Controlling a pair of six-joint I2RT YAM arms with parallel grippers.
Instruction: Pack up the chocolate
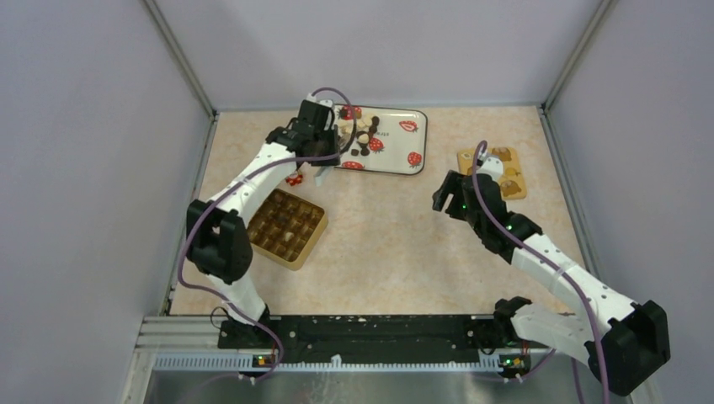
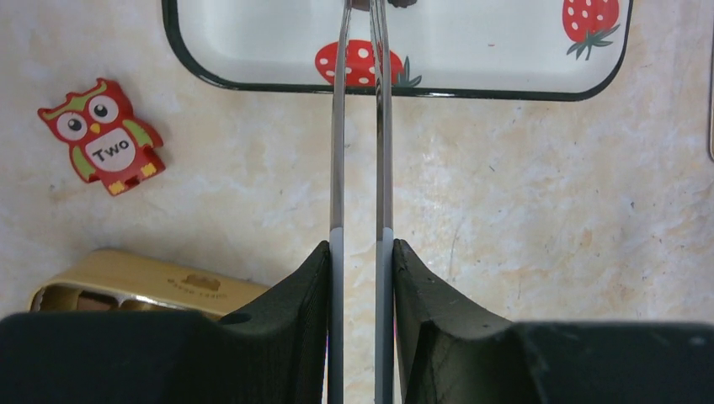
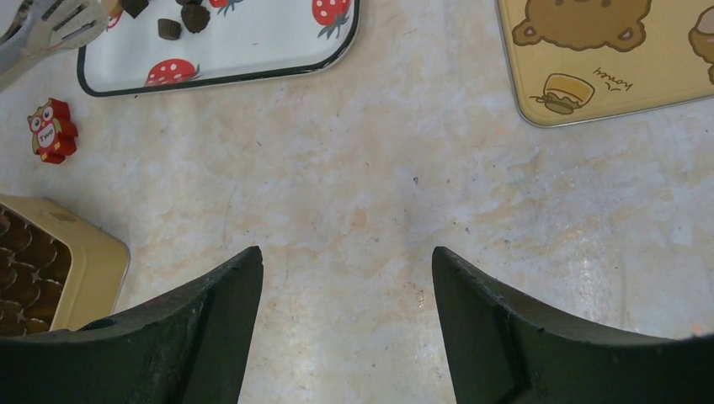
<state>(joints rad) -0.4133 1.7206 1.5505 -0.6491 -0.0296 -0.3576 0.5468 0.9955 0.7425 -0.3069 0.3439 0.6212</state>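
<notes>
Several small dark, light brown and cream chocolates (image 1: 365,135) lie on the left part of a white strawberry-print tray (image 1: 397,145). Some also show in the right wrist view (image 3: 189,17). My left gripper (image 1: 325,153) hovers at the tray's near left corner, shut (image 2: 360,244) on metal tongs (image 2: 337,126) that reach over the tray rim (image 2: 471,93). The tong tips (image 3: 52,23) sit close together, and I cannot tell whether they hold a piece. A gold box with a grid insert (image 1: 286,225) sits to the left. My right gripper (image 1: 443,192) is open and empty (image 3: 347,252) over bare table.
A red owl block marked "Two" (image 2: 105,135) lies between the tray and the gold box (image 2: 126,282). The yellow bear-print lid (image 1: 503,172) lies flat at the right, near the right gripper, and shows in the right wrist view (image 3: 606,59). Walls enclose the table.
</notes>
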